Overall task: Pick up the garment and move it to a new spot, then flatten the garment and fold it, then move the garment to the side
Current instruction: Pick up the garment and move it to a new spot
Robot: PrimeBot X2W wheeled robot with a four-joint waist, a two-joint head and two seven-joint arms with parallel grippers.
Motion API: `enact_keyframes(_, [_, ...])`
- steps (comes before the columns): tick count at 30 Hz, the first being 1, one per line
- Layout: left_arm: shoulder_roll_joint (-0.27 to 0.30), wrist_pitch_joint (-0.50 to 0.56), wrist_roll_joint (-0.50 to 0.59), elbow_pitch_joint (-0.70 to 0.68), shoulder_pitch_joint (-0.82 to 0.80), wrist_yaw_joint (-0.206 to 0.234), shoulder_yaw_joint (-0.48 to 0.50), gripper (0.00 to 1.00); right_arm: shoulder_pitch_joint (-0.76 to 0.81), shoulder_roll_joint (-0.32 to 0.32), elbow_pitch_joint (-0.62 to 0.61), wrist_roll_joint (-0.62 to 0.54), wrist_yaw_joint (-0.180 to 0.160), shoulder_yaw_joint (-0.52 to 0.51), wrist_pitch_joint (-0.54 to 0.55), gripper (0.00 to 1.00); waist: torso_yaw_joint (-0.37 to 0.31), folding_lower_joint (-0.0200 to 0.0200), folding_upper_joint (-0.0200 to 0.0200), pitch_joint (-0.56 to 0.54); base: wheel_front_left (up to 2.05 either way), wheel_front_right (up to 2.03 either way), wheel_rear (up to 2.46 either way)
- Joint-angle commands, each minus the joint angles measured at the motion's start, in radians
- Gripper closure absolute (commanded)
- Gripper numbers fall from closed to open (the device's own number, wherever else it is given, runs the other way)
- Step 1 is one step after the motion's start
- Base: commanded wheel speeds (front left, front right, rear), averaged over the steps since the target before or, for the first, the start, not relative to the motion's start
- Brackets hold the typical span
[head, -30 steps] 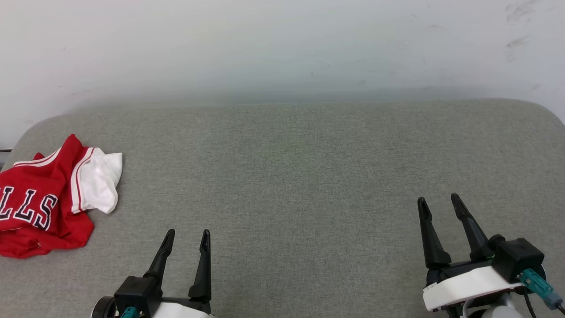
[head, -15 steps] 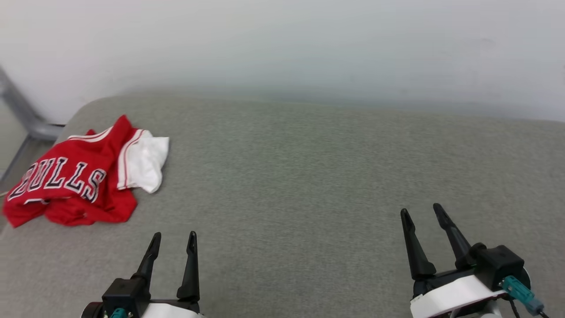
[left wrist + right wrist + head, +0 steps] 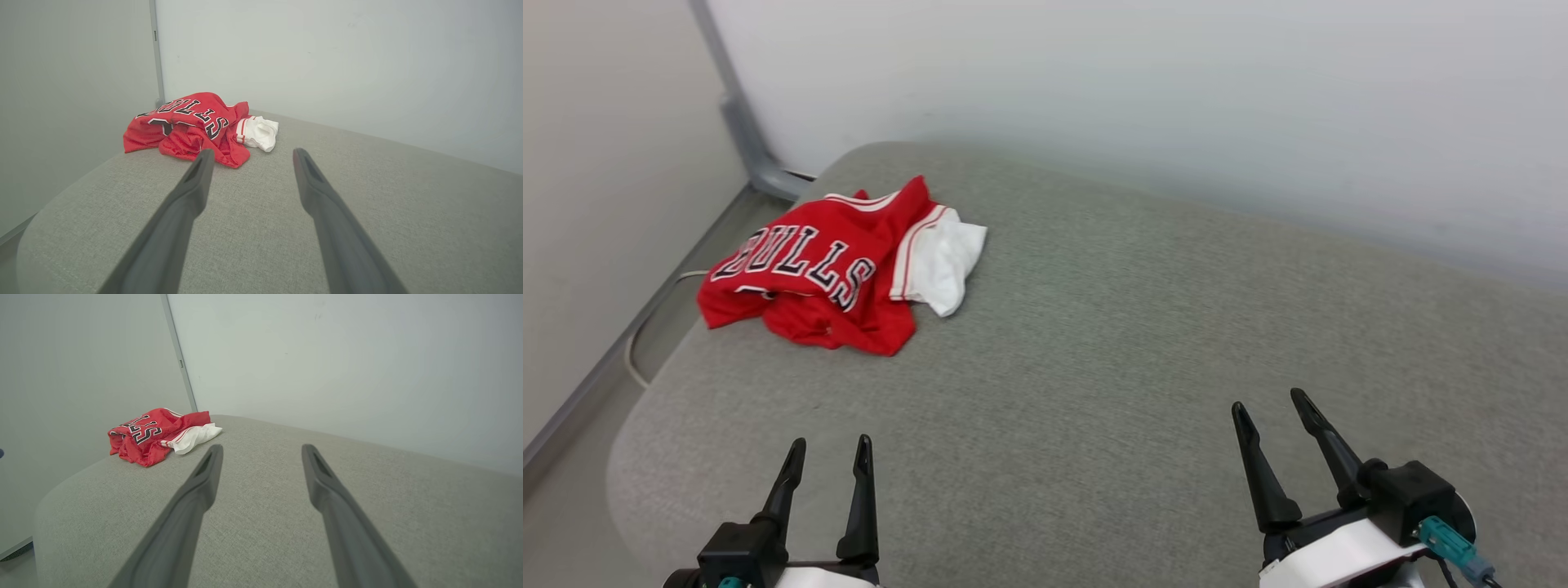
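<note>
The garment [image 3: 825, 269] is a red jersey with black, white-outlined lettering and a white sleeve, lying crumpled near the far left corner of the grey padded surface [image 3: 1135, 327]. It also lies ahead of the fingers in the left wrist view, garment [image 3: 188, 126], and farther off to the left in the right wrist view, garment [image 3: 155, 435]. My left gripper [image 3: 829, 445] is open at the lower left, well short of the garment and holding nothing. My right gripper [image 3: 1270, 404] is open at the lower right, far from it.
A white wall runs behind the padded surface. A grey post [image 3: 739, 114] stands at the wall corner behind the garment. The surface's rounded left edge [image 3: 629, 425] drops to the floor, where a pale cable [image 3: 637, 359] lies.
The head camera has swung left, so the garment sits nearer the picture's middle and the left wall and floor have come into view. Both grippers stay open and empty.
</note>
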Motion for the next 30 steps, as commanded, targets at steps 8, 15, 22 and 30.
enact_keyframes(8, [-0.001, -0.003, 0.019, -0.005, 0.025, -0.007, 0.003, 0.00, 0.017, 0.002, 0.011, 0.008, -0.001, 0.021, -0.002, 0.00, 0.104, 0.0000, 0.0000, -0.027, 0.00, 0.00, 0.00])
enact_keyframes(15, [0.000, -0.003, 0.025, -0.007, 0.031, -0.010, 0.007, 0.00, 0.017, 0.002, 0.018, 0.019, -0.001, 0.028, -0.002, 0.00, 0.120, 0.0000, 0.0000, -0.031, 0.00, 0.00, 0.00])
enact_keyframes(22, [0.000, -0.003, -0.004, 0.005, 0.026, -0.010, 0.025, 0.00, 0.011, 0.001, 0.031, 0.029, -0.001, 0.034, -0.002, 0.00, 0.102, 0.0000, 0.0000, -0.015, 0.00, 0.00, 0.00])
enact_keyframes(30, [0.028, -0.003, 0.007, 0.091, -0.067, -0.050, 0.032, 0.00, -0.047, 0.001, -0.002, -0.016, -0.001, 0.027, -0.002, 0.00, 0.051, 0.0000, 0.0000, 0.080, 0.00, 0.00, 0.00])
